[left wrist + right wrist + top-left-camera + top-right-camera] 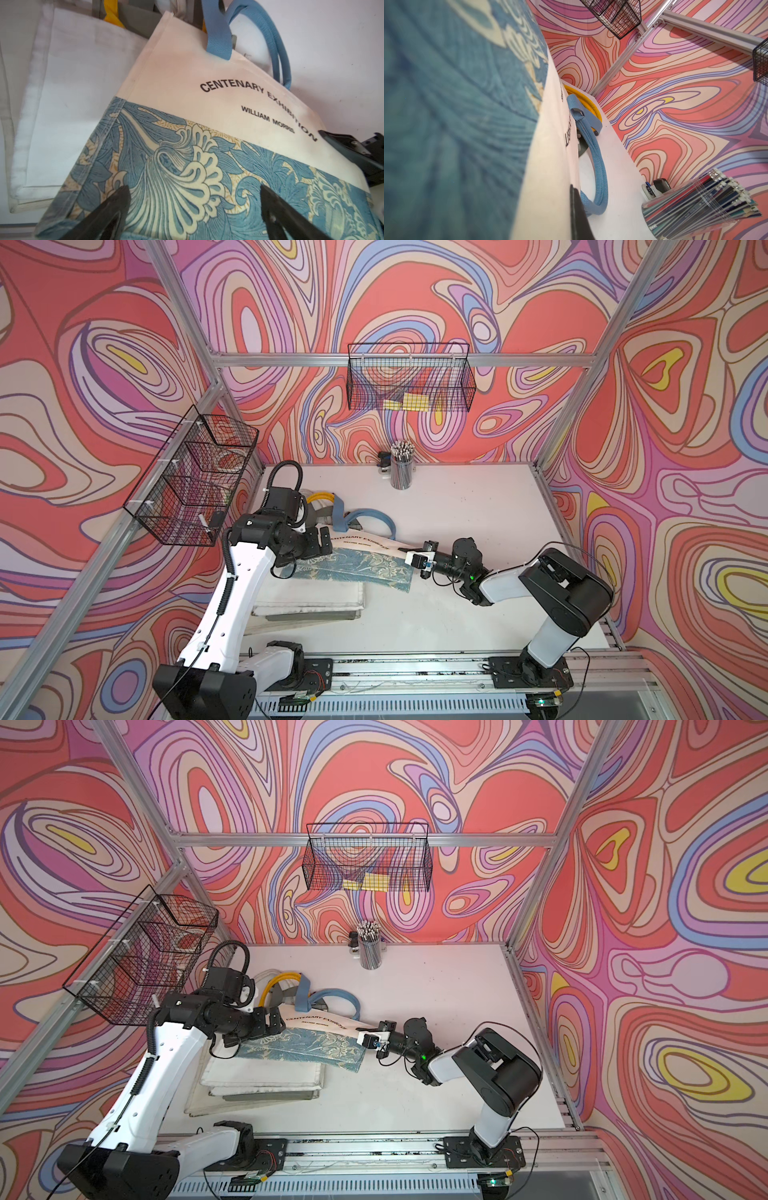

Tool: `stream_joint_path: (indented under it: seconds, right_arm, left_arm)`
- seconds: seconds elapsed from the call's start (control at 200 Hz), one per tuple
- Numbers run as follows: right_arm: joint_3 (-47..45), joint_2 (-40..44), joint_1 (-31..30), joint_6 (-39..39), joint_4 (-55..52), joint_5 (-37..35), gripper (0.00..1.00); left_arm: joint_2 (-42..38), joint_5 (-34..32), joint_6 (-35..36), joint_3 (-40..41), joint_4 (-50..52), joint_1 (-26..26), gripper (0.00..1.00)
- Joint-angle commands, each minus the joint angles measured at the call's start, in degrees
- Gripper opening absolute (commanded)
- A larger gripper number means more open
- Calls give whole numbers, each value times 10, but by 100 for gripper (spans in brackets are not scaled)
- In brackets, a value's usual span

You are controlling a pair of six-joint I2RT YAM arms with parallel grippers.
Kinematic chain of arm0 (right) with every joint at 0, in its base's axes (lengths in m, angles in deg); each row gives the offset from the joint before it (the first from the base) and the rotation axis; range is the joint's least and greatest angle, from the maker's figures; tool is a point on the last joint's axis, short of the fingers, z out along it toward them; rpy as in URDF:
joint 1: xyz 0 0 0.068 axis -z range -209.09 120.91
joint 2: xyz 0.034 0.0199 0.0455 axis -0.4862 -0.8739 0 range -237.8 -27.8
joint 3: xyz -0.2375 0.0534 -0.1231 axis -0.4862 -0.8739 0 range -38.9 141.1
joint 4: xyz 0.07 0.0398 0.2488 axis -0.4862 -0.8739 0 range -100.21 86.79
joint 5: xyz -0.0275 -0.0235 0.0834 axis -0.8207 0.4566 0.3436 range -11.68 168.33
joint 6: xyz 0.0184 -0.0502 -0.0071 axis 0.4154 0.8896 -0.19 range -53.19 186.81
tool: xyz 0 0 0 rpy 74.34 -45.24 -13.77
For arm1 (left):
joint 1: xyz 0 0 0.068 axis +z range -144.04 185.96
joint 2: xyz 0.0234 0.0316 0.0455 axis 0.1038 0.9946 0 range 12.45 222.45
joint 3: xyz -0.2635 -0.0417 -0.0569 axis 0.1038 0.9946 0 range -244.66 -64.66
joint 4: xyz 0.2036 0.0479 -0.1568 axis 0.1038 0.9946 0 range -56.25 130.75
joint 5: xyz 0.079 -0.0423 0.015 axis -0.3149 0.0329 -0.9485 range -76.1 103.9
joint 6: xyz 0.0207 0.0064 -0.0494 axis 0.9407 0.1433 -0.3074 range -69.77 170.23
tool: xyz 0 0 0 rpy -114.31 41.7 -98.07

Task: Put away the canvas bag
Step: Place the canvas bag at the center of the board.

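Bag: one printed bag, centre-left in both top views, lying on top of a pile of plain bags; cream upper part with black lettering, blue leaf pattern on the lower part
Straps: two blue straps on the bag's cream end, lying towards the upper part of the top views
Plain bags: a white one right under the bag, with grey and cream layers below it; exact number cannot be told
Other handles: one yellow loop and pale ones beside it, just above the bag in a top view
Arms: two, each with one tool
Left tool: spread wide, both fingers over the blue pattern near the bag's left edge; whether it touches cannot be told
Right tool: pressed together, pinching the bag's right edge, which sits raised off the desk
Desk: one, white, lower middle of both top views
Baskets: two black wire ones; side basket at left of frame, split by dividers; back basket at upper centre
Notes: two yellow pads in the back basket
Cup: one clear cup packed with pencils, upper centre of the desk, well apart from the bag
Small device: one, black and white, just left of the cup
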Motion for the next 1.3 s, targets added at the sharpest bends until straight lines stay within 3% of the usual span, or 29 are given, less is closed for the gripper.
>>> stream_joint_path:
  seconds: [0.0,0.346,0.546,0.896,1.057,1.122,1.202,1.292]
  right_arm:
    - [-6,21,-4,46,-48,-30,3]
    - [-16,25,-17,115,-81,-72,8]
    - [-20,22,-20,136,-90,-92,11]
    - [-10,0,-27,165,-113,-131,15]
    - [-3,-8,-31,167,-115,-140,15]
    - [0,-13,-32,167,-115,-142,15]
    - [3,-17,-34,164,-116,-144,14]
    - [8,-22,-37,160,-115,-146,14]
  left_arm:
    - [-1,20,16,24,-12,12,99]
    - [56,49,40,80,-61,35,99]
    - [131,51,61,52,-57,48,99]
    - [243,-5,109,-25,-85,86,99]
    - [291,23,120,-50,-90,87,99]
    - [311,37,125,-54,-93,87,91]
    - [329,44,130,-54,-95,88,67]
    - [345,56,128,-56,-94,88,48]
